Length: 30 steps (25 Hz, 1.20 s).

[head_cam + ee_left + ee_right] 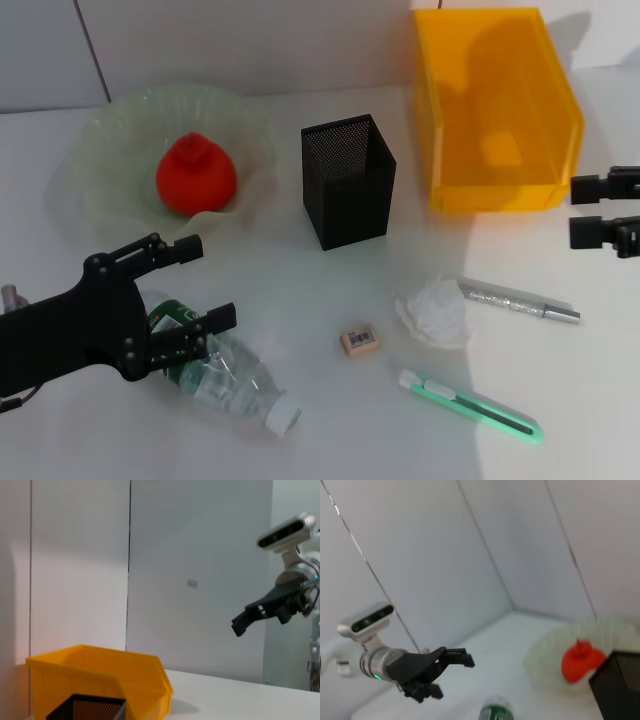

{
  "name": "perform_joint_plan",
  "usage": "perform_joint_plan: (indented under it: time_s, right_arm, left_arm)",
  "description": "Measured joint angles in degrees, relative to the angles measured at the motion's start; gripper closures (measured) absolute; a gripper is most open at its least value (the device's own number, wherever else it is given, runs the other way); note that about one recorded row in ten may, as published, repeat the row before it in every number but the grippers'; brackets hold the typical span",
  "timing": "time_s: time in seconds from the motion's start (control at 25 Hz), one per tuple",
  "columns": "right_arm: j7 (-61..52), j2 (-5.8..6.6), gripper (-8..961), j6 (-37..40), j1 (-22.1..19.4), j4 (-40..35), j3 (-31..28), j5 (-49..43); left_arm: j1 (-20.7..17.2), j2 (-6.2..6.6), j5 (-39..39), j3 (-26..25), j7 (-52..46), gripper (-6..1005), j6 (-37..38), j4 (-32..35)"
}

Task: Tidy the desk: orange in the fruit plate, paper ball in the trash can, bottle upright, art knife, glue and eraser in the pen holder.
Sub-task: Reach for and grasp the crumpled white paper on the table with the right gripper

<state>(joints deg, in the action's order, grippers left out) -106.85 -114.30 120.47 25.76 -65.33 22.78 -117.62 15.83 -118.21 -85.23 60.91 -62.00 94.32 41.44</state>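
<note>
Lying on its side near the tabletop's front-left edge, the bottle [225, 372] is looking light, thin-walled, slippery and crushable; I judge its mid-body best. Left gripper [205, 287] is hovering over it, jaws wide. Right gripper [582, 210] is waiting open at the right edge.

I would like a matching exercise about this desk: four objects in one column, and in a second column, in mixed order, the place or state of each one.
Objects
1. orange
2. bottle
3. eraser
4. art knife

Places or states
A. lying on its side, beside the left tool
B. on the table in front of the pen holder
C. in the fruit plate
D. near the front edge, in front of the paper ball

Pairs: 1-C, 2-A, 3-B, 4-D
</note>
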Motion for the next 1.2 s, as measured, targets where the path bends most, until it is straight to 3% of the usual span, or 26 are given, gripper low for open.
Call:
perform_joint_plan:
  time_s: [0.04,0.08,0.12,0.2,0.28,0.32,0.4,0.68,0.8,1.2]
  right_arm:
    - [-6.3,-0.13,127,-1.1,1.4,-6.2,5.1,-1.0]
    - [-6.3,-0.13,127,-1.1,1.4,-6.2,5.1,-1.0]
    - [-10.2,-0.66,127,-1.8,2.3,-11.6,10.2,-2.1]
    - [-11.9,-1.07,128,-2.2,2.6,-14.9,13.5,-3.3]
    - [-18.1,-3.40,128,-3.7,4.0,-25.7,23.8,-13.8]
    - [-18.1,-3.40,130,-3.7,4.0,-25.7,23.8,-13.8]
    - [-22.2,-4.97,133,-4.4,4.6,-30.6,28.1,-20.2]
    - [-28.7,-5.10,131,-12.9,1.7,-32.9,39.8,-23.2]
    - [-29.3,-5.14,130,-14.4,1.5,-32.2,41.1,-23.5]
    - [-33.1,-5.00,138,-26.7,3.0,-20.2,52.6,-24.5]
  left_arm:
    - [0.0,0.00,0.0,0.0,0.0,184,0.0,0.0]
    - [-0.7,-0.18,-1.7,-0.4,0.2,184,-1.1,-1.0]
    - [-0.9,-0.19,-1.6,-0.7,0.2,185,-1.7,-1.7]
    - [-1.0,-0.16,-1.4,-1.3,0.2,185,-2.3,-2.7]
    - [-1.0,-0.18,-1.4,-2.1,0.2,185,-2.5,-4.1]
    - [-1.0,-0.18,-1.5,-2.0,0.2,185,-2.6,-4.2]
    - [-0.8,-0.22,-1.6,-1.9,0.2,184,-2.6,-4.2]
    - [-0.4,-0.26,-1.6,-1.8,0.2,184,-3.1,-4.6]
    - [-0.3,-0.26,-1.6,-1.7,0.2,184,-3.4,-4.8]
    - [0.0,-0.27,-1.6,-1.4,0.4,185,-3.9,-5.7]
